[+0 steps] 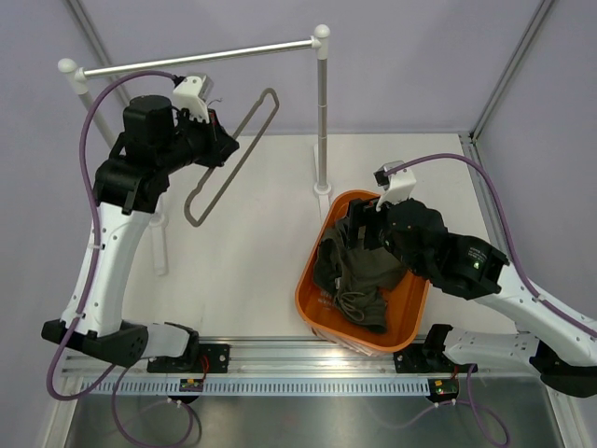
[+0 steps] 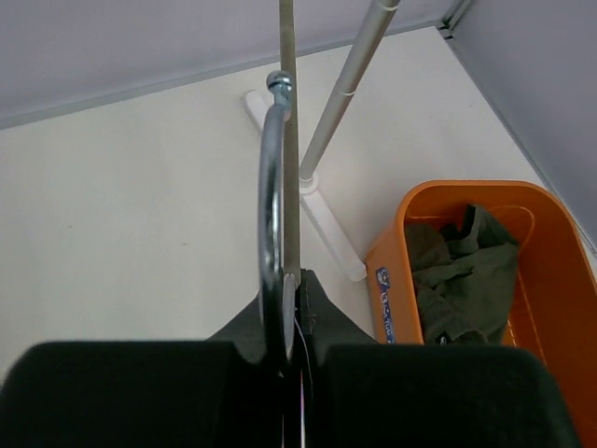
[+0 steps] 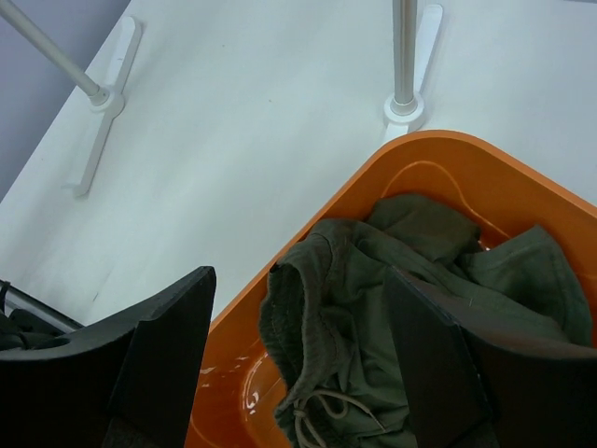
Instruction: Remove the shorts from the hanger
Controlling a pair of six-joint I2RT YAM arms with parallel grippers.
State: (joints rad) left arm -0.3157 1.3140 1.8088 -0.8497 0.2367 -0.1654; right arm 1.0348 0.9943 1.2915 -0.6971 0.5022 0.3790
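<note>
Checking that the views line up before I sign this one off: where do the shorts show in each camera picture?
Top external: shorts crumpled inside the orange basket, right of centre.
Left wrist: shorts at the right, in the basket.
Right wrist: shorts at lower centre, in the basket, framed by the open right pincer.
Shared landmark: the orange basket.
</note>
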